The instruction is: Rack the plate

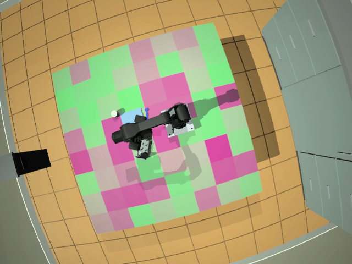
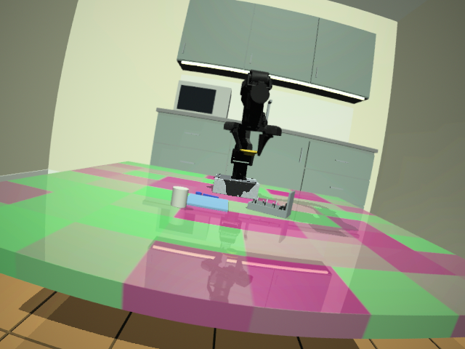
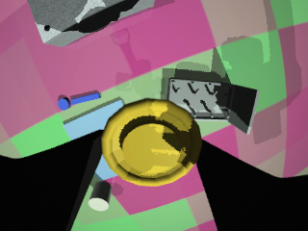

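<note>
My gripper [image 3: 150, 141] [image 2: 248, 153] is shut on the yellow plate [image 3: 153, 141] [image 2: 248, 150] and holds it high above the table, its face toward the wrist camera. The grey dish rack [image 3: 195, 98] [image 2: 269, 206] [image 1: 143, 148] stands on the table below, a little to one side of the plate, with a taller dark end wall [image 3: 239, 107]. In the overhead view the arm hides the plate and the fingers.
A white cup [image 2: 179, 196] [image 1: 114, 113] [image 3: 99, 198] stands beside a light blue mat [image 2: 207, 203] [image 1: 129, 115] [image 3: 87, 125]. A small blue pen [image 3: 79, 99] [image 1: 146, 109] lies by the mat. The arm's grey base block [image 2: 235, 186] [image 1: 181, 129] stands behind them.
</note>
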You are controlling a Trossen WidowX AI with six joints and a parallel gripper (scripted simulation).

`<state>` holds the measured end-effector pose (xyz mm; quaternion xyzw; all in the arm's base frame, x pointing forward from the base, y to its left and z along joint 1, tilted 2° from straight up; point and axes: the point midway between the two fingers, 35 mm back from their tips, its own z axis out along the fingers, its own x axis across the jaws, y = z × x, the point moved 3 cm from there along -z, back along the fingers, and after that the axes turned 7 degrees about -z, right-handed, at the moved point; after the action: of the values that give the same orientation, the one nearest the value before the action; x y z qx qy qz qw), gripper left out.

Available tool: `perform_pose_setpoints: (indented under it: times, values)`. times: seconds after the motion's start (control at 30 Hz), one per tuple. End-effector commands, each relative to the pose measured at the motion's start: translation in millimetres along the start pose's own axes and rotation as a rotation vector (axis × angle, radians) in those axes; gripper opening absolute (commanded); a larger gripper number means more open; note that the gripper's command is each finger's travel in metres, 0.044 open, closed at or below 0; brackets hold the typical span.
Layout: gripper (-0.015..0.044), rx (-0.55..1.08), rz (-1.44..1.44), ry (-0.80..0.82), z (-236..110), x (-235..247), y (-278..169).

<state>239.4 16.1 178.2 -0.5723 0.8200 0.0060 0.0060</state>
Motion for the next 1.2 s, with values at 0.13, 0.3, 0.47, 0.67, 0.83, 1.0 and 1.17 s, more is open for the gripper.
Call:
perform_pose_setpoints:
  times: [0.13,0.3,0.47,0.67,0.83,1.0,1.17]
  values:
    - [0.0,-0.126,0.133,-0.107,35,0,-6]
    - [0.0,-0.209,0.219,-0.205,56,0,-8]
    - [0.0,-0.286,0.308,-0.301,75,0,-9]
    - [0.0,-0.373,0.417,-0.418,96,2,-10]
    - [0.0,-0.441,0.511,-0.528,111,4,-9]
    - [0.0,-0.505,0.608,-0.642,123,7,-8]
    - [0.0,-0.555,0.698,-0.747,133,10,-8]
